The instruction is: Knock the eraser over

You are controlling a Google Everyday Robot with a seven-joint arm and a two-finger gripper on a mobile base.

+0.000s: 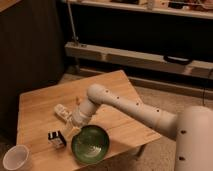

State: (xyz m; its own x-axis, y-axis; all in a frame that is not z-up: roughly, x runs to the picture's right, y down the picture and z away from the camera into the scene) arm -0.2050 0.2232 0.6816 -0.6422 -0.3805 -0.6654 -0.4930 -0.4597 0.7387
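The eraser [57,138] is a small black block with white marks, standing on the wooden table [40,102] near its front left edge, left of the green bowl [90,144]. My white arm reaches in from the right. My gripper [70,129] is low over the table between the pale bottle-like object [61,111] and the bowl, just right of and slightly above the eraser. Its tip is pale and plainly visible below the wrist.
A white cup [16,158] stands at the table's front left corner. A small orange thing [77,100] lies behind the arm. Dark shelving and a pale rail [135,57] run behind the table; floor lies to the right.
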